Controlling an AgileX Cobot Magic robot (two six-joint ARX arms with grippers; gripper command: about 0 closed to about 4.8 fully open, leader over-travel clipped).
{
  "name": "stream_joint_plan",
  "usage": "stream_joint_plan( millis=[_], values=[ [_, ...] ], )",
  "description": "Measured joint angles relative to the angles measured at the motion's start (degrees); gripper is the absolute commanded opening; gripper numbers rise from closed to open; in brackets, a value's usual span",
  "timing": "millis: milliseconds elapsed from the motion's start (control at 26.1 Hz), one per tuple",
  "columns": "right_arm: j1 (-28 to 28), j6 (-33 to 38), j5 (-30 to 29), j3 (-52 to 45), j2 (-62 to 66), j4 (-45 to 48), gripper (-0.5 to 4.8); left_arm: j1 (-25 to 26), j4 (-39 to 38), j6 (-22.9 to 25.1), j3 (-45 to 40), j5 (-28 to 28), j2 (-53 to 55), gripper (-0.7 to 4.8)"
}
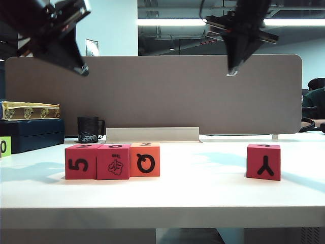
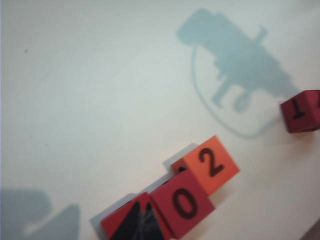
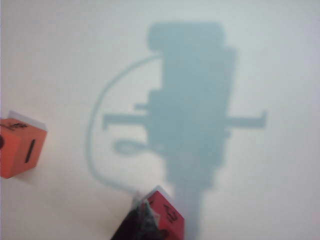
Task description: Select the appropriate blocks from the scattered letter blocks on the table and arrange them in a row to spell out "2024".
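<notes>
The left gripper (image 2: 141,223), a dark blurred tip at the left wrist picture's edge, covers most of the top of the pink-red foam cube (image 2: 114,226) right beneath it, so that cube's digit cannot be read. The right gripper (image 3: 142,220) is equally blurred and cropped; the pink-red foam cube marked Y (image 3: 167,214) just beside its tip is cut by the frame, its top character smeared. Farther off, the orange foam cube (image 3: 20,145) is clipped at the edge. In the exterior view both arms run out of frame.
</notes>
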Motion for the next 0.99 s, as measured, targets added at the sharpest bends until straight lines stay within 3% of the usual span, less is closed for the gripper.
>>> stream_joint_plan(
  millis=[306, 650, 803, 994],
  values=[
    [-4.57, 0.11, -1.6, -0.02, 0.0, -0.02, -0.01, -4.46, -1.97, 0.04, 3.61, -4.37, -1.07, -0.06],
    [-6.62, 0.22, -2.56, -0.02, -0.66, 1.51, -0.01, -4.57, -3.04, 0.02, 3.63, -5.2, -1.05, -0.06],
    [-6.58, 0.24, -2.82, -0.04, -0.39, 7.74, -0.01, -4.57, -3.06, 0.02, 3.65, -5.2, -1.05, -0.06],
    [-6.16, 1.75, -8.59, -0.04, -0.2, 22.69, -0.02, -4.55, -4.11, 0.02, 3.69, -5.22, -1.05, -0.06]
  ],
)
